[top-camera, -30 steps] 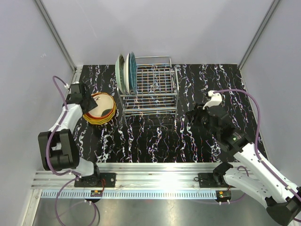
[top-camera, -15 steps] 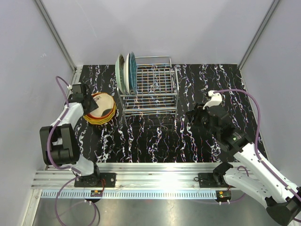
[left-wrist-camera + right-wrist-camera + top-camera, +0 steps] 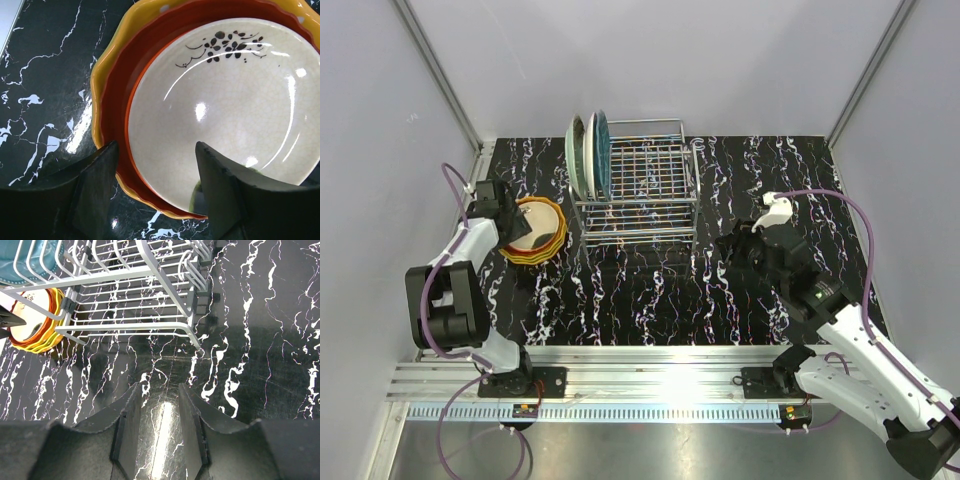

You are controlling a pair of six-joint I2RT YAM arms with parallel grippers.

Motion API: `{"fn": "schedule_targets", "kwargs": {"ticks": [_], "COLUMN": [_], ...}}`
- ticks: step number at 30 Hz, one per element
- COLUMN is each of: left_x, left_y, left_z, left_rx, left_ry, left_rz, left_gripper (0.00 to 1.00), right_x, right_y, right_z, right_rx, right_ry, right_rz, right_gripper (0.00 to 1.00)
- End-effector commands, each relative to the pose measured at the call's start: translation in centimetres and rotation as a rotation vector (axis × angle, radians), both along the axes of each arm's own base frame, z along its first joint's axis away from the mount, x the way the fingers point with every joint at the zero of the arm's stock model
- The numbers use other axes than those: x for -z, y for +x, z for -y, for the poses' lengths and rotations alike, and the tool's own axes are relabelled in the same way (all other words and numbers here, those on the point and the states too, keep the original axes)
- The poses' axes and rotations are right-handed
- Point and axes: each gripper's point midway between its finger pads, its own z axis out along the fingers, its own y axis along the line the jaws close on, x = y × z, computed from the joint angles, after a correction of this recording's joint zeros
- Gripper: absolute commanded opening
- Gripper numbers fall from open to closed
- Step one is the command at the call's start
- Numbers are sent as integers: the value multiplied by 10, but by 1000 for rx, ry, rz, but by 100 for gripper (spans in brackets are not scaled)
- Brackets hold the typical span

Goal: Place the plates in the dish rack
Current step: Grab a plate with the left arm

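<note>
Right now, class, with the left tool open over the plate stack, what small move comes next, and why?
Probably lower the left tool and close on the rim of the cream plate: its open fingers flank that rim, it lies topmost, and the dish rack has free slots.

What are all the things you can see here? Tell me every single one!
dish rack: one, shiny silver wire, back middle of the table.
mint green plate: one, standing on edge at the rack's left end.
teal plate: one, standing on edge with a white plate between it and the mint one.
cream plate: one, with a dark flower sprig, top of a flat stack left of the rack.
red-orange plate: one, under the cream one.
yellow-orange plate: at least one, lower in the stack.
table: one, black with white veins.
left gripper: one, black, open, fingers straddling the stack's rim.
right gripper: one, black, open and empty, above bare table right of the rack.
</note>
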Motion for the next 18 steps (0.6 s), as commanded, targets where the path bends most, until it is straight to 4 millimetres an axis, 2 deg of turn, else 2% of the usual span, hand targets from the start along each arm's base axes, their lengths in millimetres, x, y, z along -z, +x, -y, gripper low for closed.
{"fn": "schedule_targets", "kwargs": {"ticks": [1,3,5,8,10,14,18], "left_x": [8,10,8,7,6,-4,-27], "left_y": [-9,-10,-9,-11,-12,-15,-19], "left_z": [-12,-12,-14,-16,-17,-21,-25], "left_rx": [-39,-41,-45,-55,-58,-81,-114], "left_ry": [43,43,48,57,63,83,101], "left_rz": [-49,-53,-50,-52,-50,-40,11], "left_gripper": [66,58,43,29,26,10,1], "right_x": [-10,-11,-11,-12,-13,-15,-20], "right_y": [0,1,0,0,0,-1,-3], "right_z": [1,2,2,2,3,3,2], "right_rx": [4,7,7,9,8,5,-8], "right_ry": [24,25,26,28,28,29,30], "right_rz": [34,36,35,39,41,41,45], "right_gripper": [42,42,42,42,42,42,41]}}
